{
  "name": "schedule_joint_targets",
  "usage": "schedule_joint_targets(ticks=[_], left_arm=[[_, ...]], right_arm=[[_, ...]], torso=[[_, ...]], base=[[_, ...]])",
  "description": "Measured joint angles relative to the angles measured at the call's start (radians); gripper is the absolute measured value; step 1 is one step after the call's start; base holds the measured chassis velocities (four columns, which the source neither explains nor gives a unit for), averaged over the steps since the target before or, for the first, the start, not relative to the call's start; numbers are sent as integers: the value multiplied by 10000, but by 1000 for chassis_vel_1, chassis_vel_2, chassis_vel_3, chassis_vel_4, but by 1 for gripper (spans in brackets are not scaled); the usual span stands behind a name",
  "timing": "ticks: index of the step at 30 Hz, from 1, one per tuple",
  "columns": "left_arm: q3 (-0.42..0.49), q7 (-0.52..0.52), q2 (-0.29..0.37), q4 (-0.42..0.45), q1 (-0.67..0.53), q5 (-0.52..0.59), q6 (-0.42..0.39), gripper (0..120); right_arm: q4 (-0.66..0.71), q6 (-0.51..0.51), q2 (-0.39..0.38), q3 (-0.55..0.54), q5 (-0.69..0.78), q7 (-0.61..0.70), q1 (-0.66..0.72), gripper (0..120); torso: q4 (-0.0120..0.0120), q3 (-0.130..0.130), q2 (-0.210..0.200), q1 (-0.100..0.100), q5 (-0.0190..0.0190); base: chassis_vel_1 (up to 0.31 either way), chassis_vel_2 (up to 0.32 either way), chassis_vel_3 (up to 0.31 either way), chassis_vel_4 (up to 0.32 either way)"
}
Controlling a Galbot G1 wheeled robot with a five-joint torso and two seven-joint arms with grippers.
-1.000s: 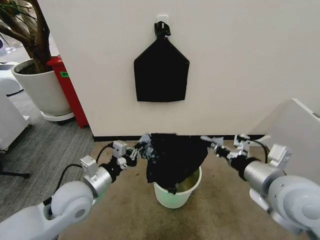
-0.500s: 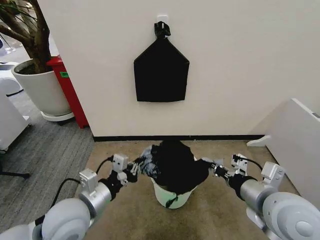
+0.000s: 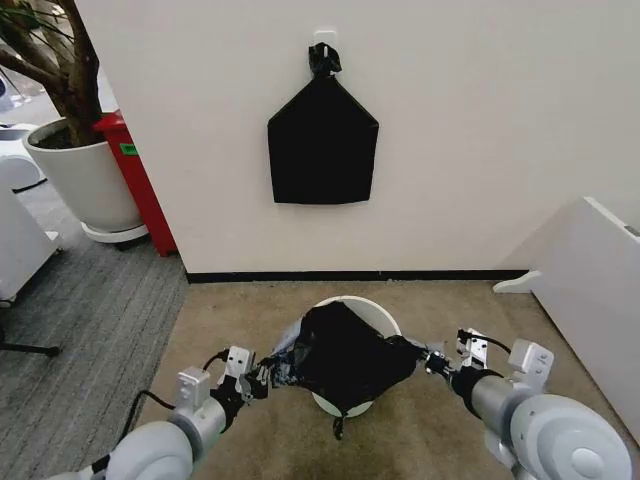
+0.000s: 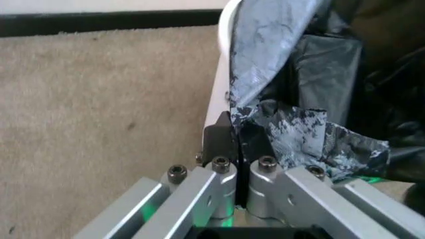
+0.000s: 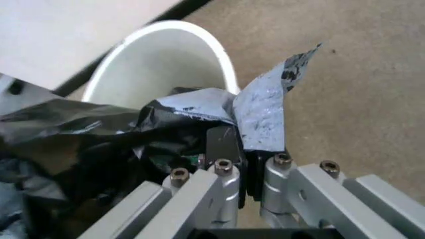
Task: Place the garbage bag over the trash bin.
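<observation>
The cream-white trash bin (image 3: 374, 310) stands on the carpet before the wall, its far rim and part of its inside showing. The glossy black garbage bag (image 3: 345, 358) stretches between both grippers across the bin's near side. My left gripper (image 3: 270, 371) is shut on the bag's left edge, low beside the bin. My right gripper (image 3: 432, 360) is shut on the right edge. In the left wrist view the left gripper (image 4: 237, 135) pinches crinkled bag film (image 4: 302, 134) right next to the bin rim (image 4: 223, 74). In the right wrist view the right gripper (image 5: 242, 144) clamps a bag flap (image 5: 262, 117) by the bin (image 5: 166, 64).
A flat house-shaped black bag (image 3: 322, 140) hangs on the wall above the bin. A large white plant pot (image 3: 85, 180) and a red cabinet (image 3: 140, 185) stand at the left. A white panel (image 3: 590, 275) leans at the right. Bare carpet surrounds the bin.
Both grippers have come down and back toward me with the bag. The bag now sits lower over the bin's near side, and the far rim has come into sight.
</observation>
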State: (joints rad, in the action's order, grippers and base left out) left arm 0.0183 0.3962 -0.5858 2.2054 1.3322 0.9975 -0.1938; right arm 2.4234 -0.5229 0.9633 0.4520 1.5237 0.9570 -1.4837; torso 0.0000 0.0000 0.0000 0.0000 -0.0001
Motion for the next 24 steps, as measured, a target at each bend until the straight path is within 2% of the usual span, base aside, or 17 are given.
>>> schedule_joint_targets(ticks=[7, 13, 24], left_arm=[[327, -275, -476, -523, -97, -588, 192, 0], [560, -437, -849, -1045, -301, -873, 414, 0], [1526, -733, -1638, -2149, -528, -2181, 992, 0]], right_arm=[[-515, 20, 209, -220, -639, -240, -218, 0], [-976, 426, 419, -319, -1345, -962, -461, 0], [-1780, 945, 789, -614, -2779, -2216, -705, 0]], torso=[[0, 0, 0, 0, 1], [-1, 0, 0, 0, 1], [0, 0, 0, 0, 2]], base=[[0, 0, 0, 0], [0, 0, 0, 0], [0, 0, 0, 0]])
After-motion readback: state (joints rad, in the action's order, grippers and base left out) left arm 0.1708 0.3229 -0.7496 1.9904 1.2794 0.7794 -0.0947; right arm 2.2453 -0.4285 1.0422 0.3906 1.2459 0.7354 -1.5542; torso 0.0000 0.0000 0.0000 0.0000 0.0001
